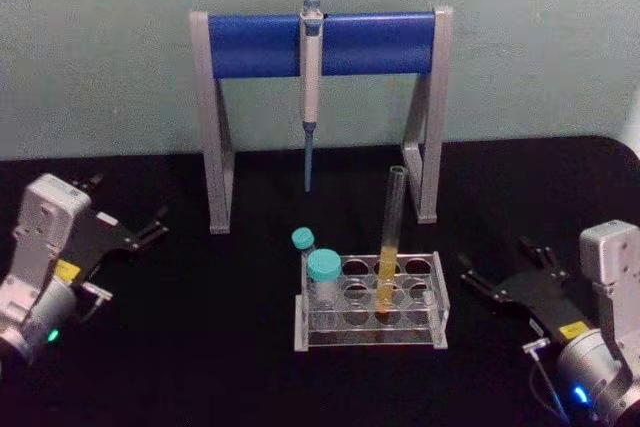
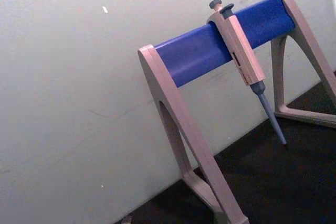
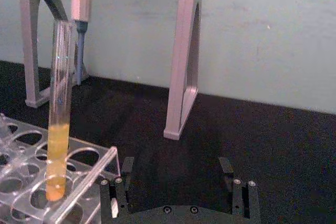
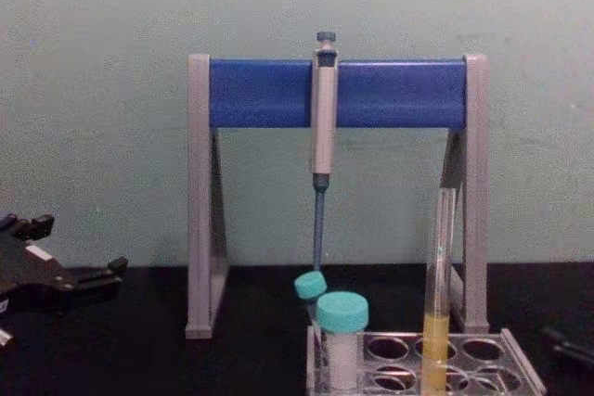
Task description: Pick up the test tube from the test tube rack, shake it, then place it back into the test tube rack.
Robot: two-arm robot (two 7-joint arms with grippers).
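On the black table (image 1: 200, 347), the test tube rack (image 1: 432, 325) sits toward the front centre, a low clear plate with rows of round holes. Standing upright in one of its middle holes is the test tube (image 1: 391, 237), capless, with yellow-orange liquid in its lower third (the right wrist view shows the liquid level just above the rack's top plate). At the rack's left end stand two teal-capped vials (image 1: 322, 272), one just behind the other. Behind the rack rises a grey stand with a blue crossbar (image 1: 255, 45), and a grey-blue pipette (image 1: 311, 77) hangs from the bar's middle, tip down.

Close to the rack on its right, the right gripper (image 1: 500, 277) rests low near the table with its fingers (image 3: 227, 167) spread wide, holding nothing and pointing toward the rack. Far to the left, the left gripper (image 1: 125, 217) is parked near the table edge, its fingers likewise apart and empty.
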